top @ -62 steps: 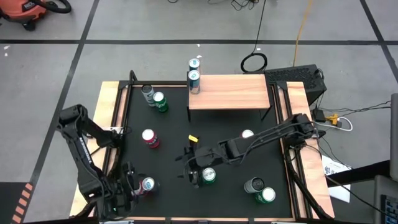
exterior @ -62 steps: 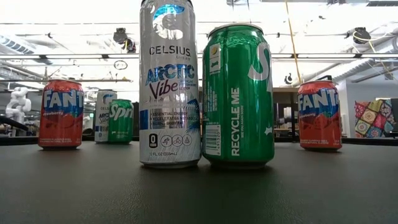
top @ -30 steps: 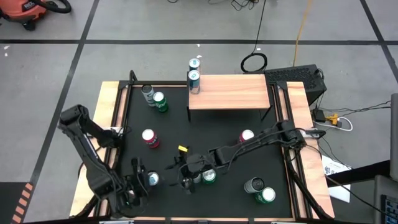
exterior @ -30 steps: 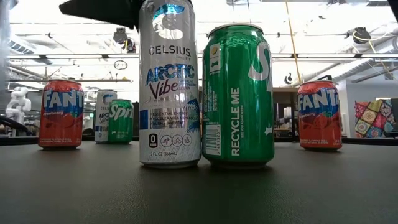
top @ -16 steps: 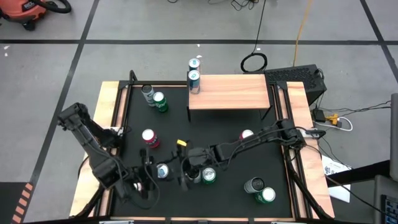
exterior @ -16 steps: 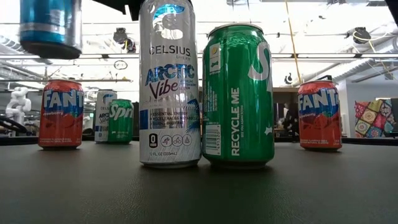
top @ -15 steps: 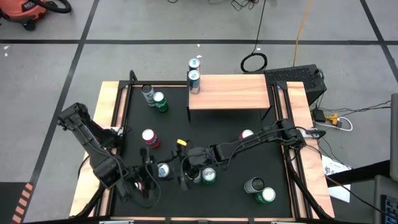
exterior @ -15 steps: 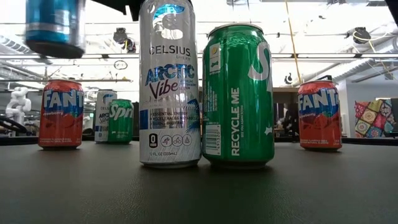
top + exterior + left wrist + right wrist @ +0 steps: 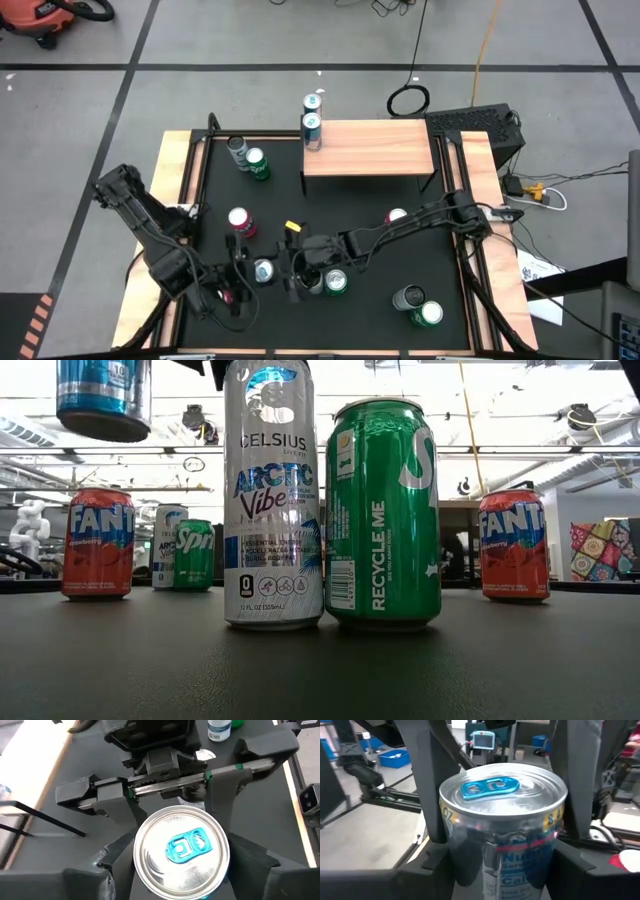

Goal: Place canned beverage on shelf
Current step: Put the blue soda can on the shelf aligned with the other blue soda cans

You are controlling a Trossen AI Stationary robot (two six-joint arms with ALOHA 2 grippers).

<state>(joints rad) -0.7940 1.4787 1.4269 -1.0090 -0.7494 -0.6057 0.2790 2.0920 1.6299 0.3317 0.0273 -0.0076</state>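
**Q:** Position and state of the left tool (image 9: 257, 275)?

**A:** Near the front of the desk (image 9: 400, 255), left of centre. It is clamped on a can (image 9: 181, 847) with a silver top and a blue tab. The can is upright and clear of the desk surface.

**Q:** And the right tool (image 9: 296, 278)?

**A:** Just right of that can, facing the left tool, with one finger on each side of the can. I cannot tell whether those fingers press the can. A green can (image 9: 335, 284) stands just beside the tool, on its right.

**Q:** Where is the shelf (image 9: 370, 148)?

**A:** At the far edge of the desk, right of centre and well apart from the held can. Two small cans stand at its left end
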